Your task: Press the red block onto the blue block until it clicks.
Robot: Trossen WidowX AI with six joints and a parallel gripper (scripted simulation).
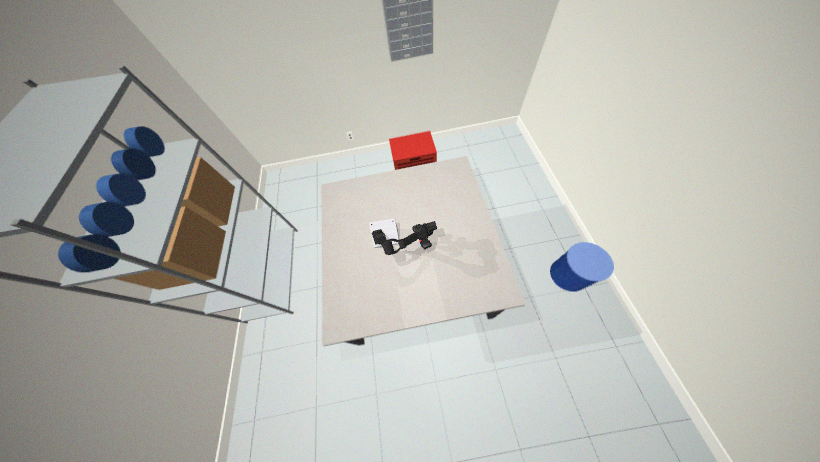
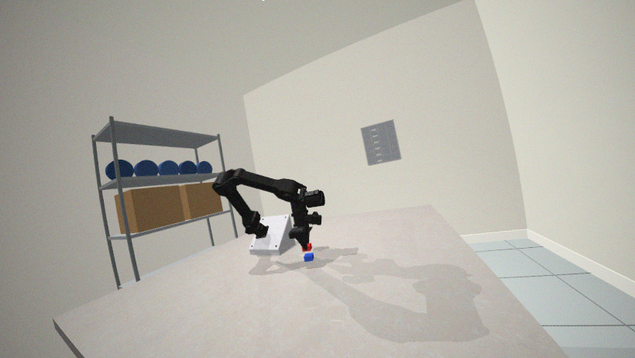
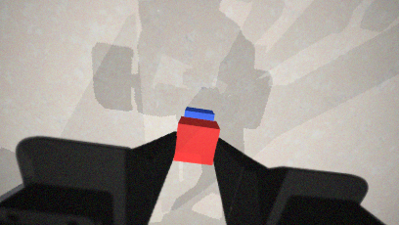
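Red over blue — a black arm holds one block above another on a pale table.

The gripper, pointing down, is closed on the red block, its two fingers pressed to opposite sides. The blue block sits on the table just beneath, a narrow gap between the two in the exterior view — the pair not joined. From the wrist, the red block hides much of the blue one, whose far edge shows beyond it. The arm rises from a white sloped base, its shadow thrown across the tabletop. At one side stands a rack of blue rounds and brown boxes; a red cabinet stands past the table's edge.
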